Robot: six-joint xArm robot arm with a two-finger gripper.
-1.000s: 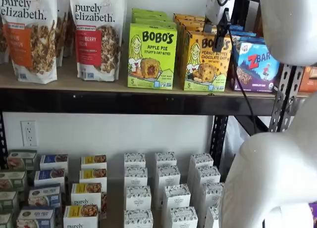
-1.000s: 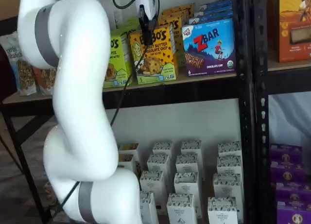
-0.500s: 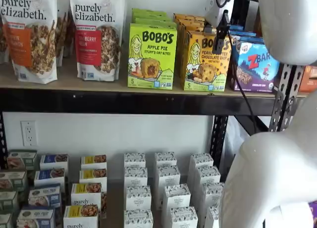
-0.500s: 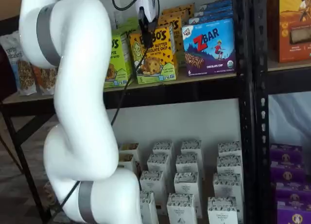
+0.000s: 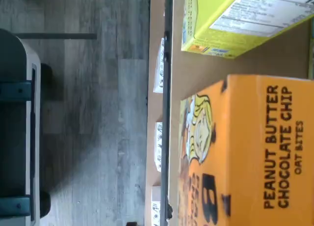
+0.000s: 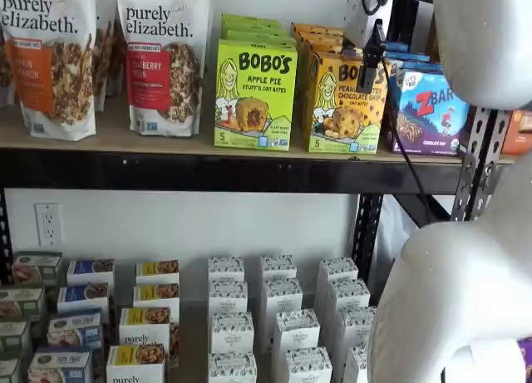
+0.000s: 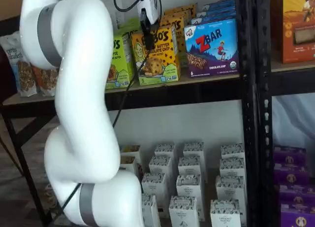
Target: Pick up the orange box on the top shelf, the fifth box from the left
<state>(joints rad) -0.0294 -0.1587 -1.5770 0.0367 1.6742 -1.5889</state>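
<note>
- Both shelf views have the white robot arm [image 7: 78, 104] nearest the camera, a thick jointed column that blocks part of the shelving behind it.
- Beyond the arm, the tool [image 7: 146, 29] hangs in front of the upper part of the orange box [image 7: 156, 54]. Its black fingers [image 6: 371, 57] appear as one dark strip with no gap visible between them, seen side-on. Going by its setting, the tool stands fully open, and nothing is held in it.
- Next comes the top shelf [image 6: 166, 142], a tan board with a black front rail. The orange box [image 6: 347, 103] stands upright at its front edge, between a lime-green Apple Pie box [image 6: 253, 92] and a blue ZBar box [image 6: 428, 109].
- Granola bags [image 6: 162, 55] stand further along the same board.
- Wrist view: the orange box [image 5: 255, 152] fills much of the picture, reading "Peanut Butter Chocolate Chip", with the lime-green box [image 5: 235, 20] beside it.
- Behind and below, small white boxes [image 6: 283, 325] stand in rows on the lower level.
</note>
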